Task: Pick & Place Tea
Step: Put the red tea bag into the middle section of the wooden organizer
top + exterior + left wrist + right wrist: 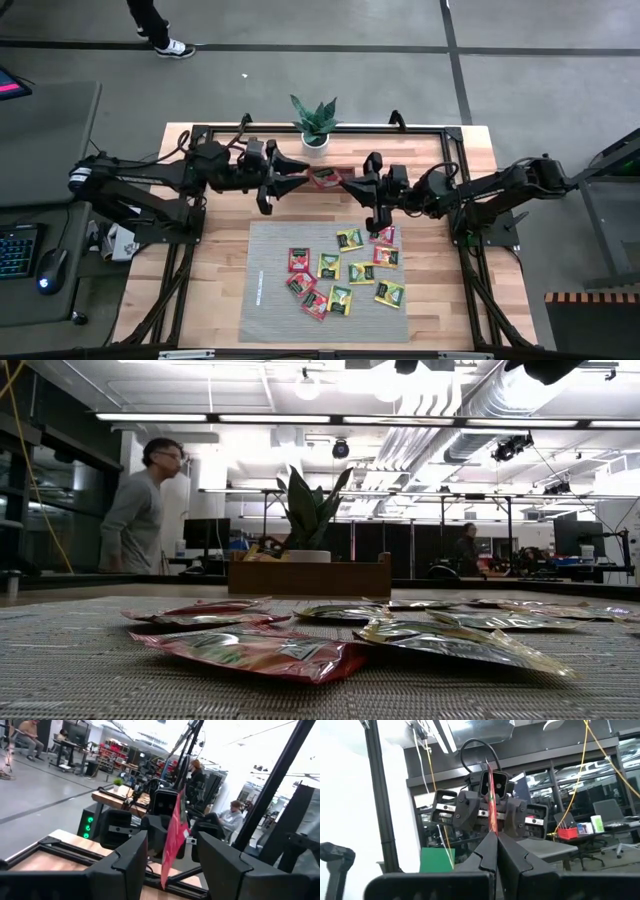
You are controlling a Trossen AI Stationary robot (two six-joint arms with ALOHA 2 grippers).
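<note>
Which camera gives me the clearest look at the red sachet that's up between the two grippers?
The left wrist view: the red sachet hangs edge-on between the left gripper's open fingers. The right wrist view shows it as a thin strip pinched in the shut right gripper; the high view shows a small patch; the low view misses it.

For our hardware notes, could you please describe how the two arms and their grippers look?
Both arms are dark, jointed and trail black cables. The left arm has a white band at its elbow. The left gripper and right gripper each have two black, wedge-shaped fingers.

Bright overhead lights, blurred wrist views
</note>
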